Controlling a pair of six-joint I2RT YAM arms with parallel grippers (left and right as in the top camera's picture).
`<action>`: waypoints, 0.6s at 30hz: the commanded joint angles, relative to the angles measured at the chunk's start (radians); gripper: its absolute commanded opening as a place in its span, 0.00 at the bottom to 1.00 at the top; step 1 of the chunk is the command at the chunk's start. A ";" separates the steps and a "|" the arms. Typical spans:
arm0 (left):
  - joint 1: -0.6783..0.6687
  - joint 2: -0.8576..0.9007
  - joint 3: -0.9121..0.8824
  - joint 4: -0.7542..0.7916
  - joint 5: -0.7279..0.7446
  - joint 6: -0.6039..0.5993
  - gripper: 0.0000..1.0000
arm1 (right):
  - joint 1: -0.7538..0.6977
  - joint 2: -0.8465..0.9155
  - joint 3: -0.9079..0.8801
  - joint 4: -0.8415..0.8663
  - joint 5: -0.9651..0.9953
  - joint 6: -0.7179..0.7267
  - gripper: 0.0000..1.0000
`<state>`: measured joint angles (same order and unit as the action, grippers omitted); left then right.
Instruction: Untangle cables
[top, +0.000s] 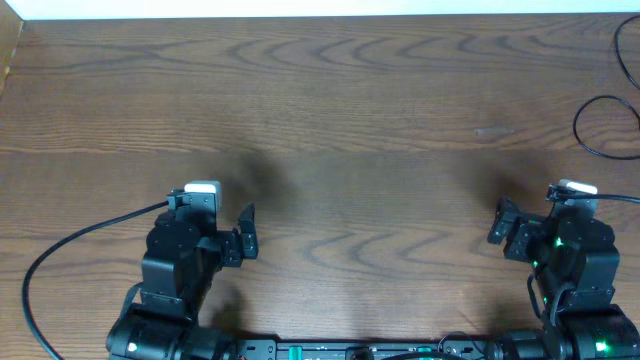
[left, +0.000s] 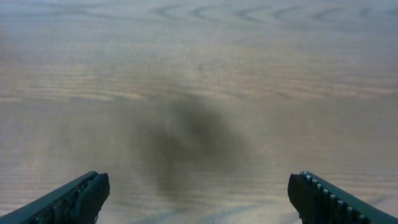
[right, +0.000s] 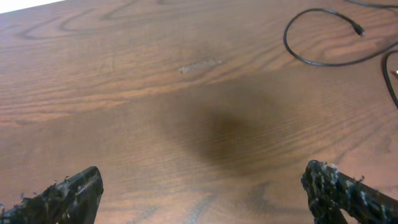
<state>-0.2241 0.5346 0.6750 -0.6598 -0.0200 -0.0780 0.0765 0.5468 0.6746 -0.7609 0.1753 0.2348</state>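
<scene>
Overhead first: the black cable (top: 579, 127) is seen way over by the right edge of the tabletop (top: 330, 90). It's laid in an open loop, bulge pointing left, both runs going off the right edge. Another dark strand is spotted curving at the far right corner. The left gripper (top: 213, 213) and right gripper (top: 537, 210) are held high by the near edge, well apart, both aimed toward the far edge, jaws spread wide with nothing pinched. Left wrist view: just wood grain and a soft shadow (left: 186, 149) are shown ahead of the widely spread fingers (left: 81, 196). Right wrist view: the cable is found toward the far right, well ahead of the spread fingers (right: 68, 193). The loop is stretched mostly left to right, with its small plug end (right: 359, 29) pointed toward the near right.
</scene>
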 joint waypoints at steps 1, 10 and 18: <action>0.004 -0.008 -0.003 -0.019 0.013 -0.027 0.96 | 0.006 -0.005 -0.003 -0.017 0.021 0.047 0.99; 0.004 -0.008 -0.003 -0.073 -0.095 -0.093 0.96 | 0.006 -0.005 -0.003 -0.042 0.006 0.041 0.99; 0.004 -0.008 -0.002 -0.092 -0.105 -0.099 0.97 | 0.006 -0.003 -0.003 -0.102 0.016 0.056 0.99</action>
<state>-0.2241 0.5343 0.6735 -0.7513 -0.1001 -0.1635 0.0772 0.5468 0.6739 -0.8631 0.1768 0.2821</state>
